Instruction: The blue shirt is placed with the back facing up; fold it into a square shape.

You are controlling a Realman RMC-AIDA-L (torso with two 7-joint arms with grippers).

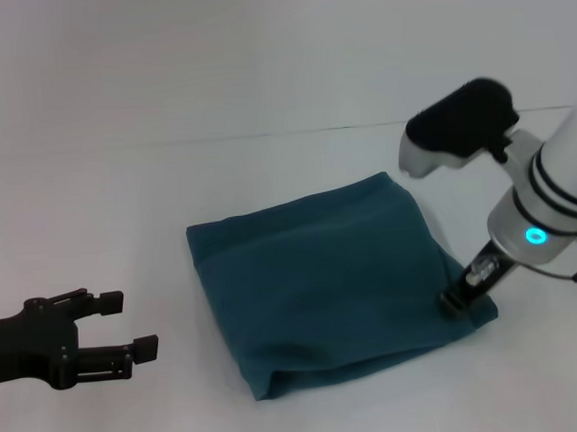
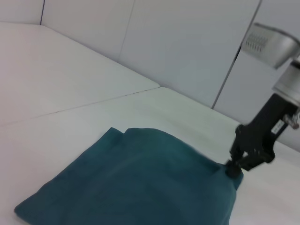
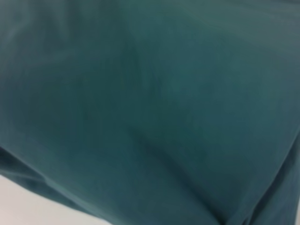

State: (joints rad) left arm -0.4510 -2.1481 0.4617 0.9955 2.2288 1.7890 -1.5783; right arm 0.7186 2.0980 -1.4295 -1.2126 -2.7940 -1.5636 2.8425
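From the head view, the blue shirt (image 1: 329, 281) lies folded into a rough square in the middle of a pale, plain white surface (image 1: 126, 184). Its near left corner is thick and rounded where the layers double over, and its far edge runs straight from left to right. A faint dark seam crosses the surface beyond the shirt, and past it the surface goes on, just as pale. The right hand (image 1: 453, 303) comes down at a slant from the right onto the shirt's near right corner, its black tip touching the cloth; whether its fingers pinch the fabric or only press on it, I cannot tell. A blue ring light glows on the wrist above it. The left hand (image 1: 117, 326) hangs near the left edge, well apart from the shirt, its two black fingers spread with clear space between them.

From the left wrist view, the blue shirt (image 2: 136, 183) fills the lower part, a flat teal slab on the white surface (image 2: 56, 84). The right hand (image 2: 233, 168) meets the shirt's corner on its right side, where the cloth bunches up slightly against the tip. Behind stand light grey wall panels (image 2: 187, 42) with thin vertical joints.

From the right wrist view, only the blue shirt (image 3: 154, 103) shows up close, softly creased, with a sliver of white surface (image 3: 28, 206) at one corner.
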